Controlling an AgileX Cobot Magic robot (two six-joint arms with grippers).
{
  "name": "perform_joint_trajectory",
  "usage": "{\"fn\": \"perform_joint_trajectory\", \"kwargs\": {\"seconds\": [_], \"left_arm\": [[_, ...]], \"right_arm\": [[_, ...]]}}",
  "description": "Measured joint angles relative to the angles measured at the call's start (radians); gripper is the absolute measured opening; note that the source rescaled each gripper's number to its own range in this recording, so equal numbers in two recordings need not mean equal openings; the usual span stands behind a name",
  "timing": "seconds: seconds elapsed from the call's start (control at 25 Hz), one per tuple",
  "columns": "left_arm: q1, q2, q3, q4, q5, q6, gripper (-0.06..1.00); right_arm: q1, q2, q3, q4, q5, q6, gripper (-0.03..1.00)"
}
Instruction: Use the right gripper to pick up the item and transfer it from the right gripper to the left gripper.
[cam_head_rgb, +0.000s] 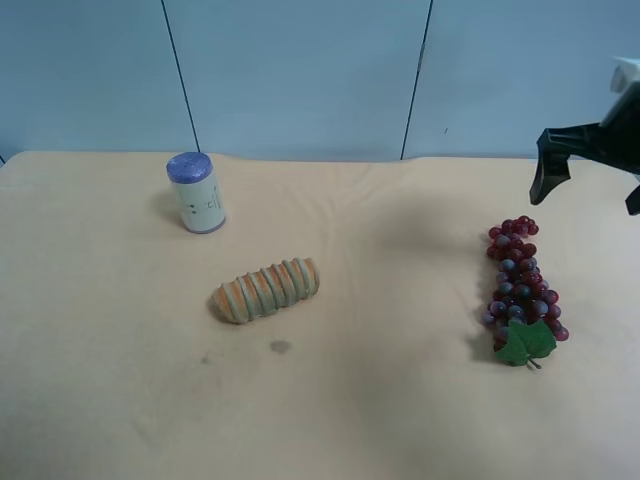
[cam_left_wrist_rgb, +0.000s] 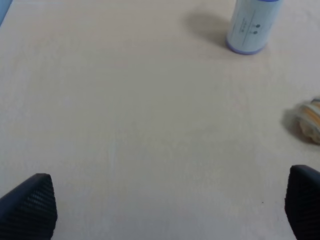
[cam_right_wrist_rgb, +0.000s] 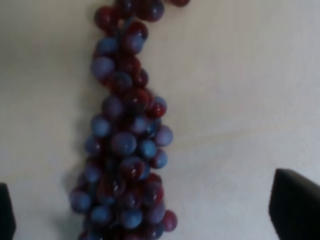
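Beige cloth covers the counter (cam_head_rgb: 120, 420), seen here from the high camera. Nearest that camera, at the view's right, lies the grape bunch (cam_head_rgb: 522, 285), dark red and purple. It is flat on the cloth with its green leaf (cam_head_rgb: 526, 343) at the near end. Toward the middle rests an orange-and-green ribbed loaf (cam_head_rgb: 266, 290). Farther back a white can (cam_head_rgb: 196, 193) with a blue lid stands upright, well apart from both.

Beyond the bunch's far end, apparently raised above the cloth, hangs the right gripper (cam_head_rgb: 587, 198). Its fingers (cam_right_wrist_rgb: 295, 205) are spread wide and hold nothing. The wrist view shows the grapes lying below and between the tips, nearer one tip and untouched. The left gripper (cam_left_wrist_rgb: 167, 205) is outside the high view. Its own camera shows the fingers parted wide over bare cloth, empty, with the can and an edge of the loaf ahead. Pale blue wall panels (cam_head_rgb: 300, 70) close the scene.

Progress, as judged: no stage is complete. The grasp, the lift, the meeting of the two arms and the handover all remain.
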Motion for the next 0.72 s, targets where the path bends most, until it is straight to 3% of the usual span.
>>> {"fn": "perform_joint_trajectory", "kwargs": {"seconds": [0.72], "left_arm": [[0.000,0.000,0.000,0.000,0.000,0.000,1.00]], "right_arm": [[-0.004,0.360,-0.001,0.026,-0.311,-0.013,1.00]]}}
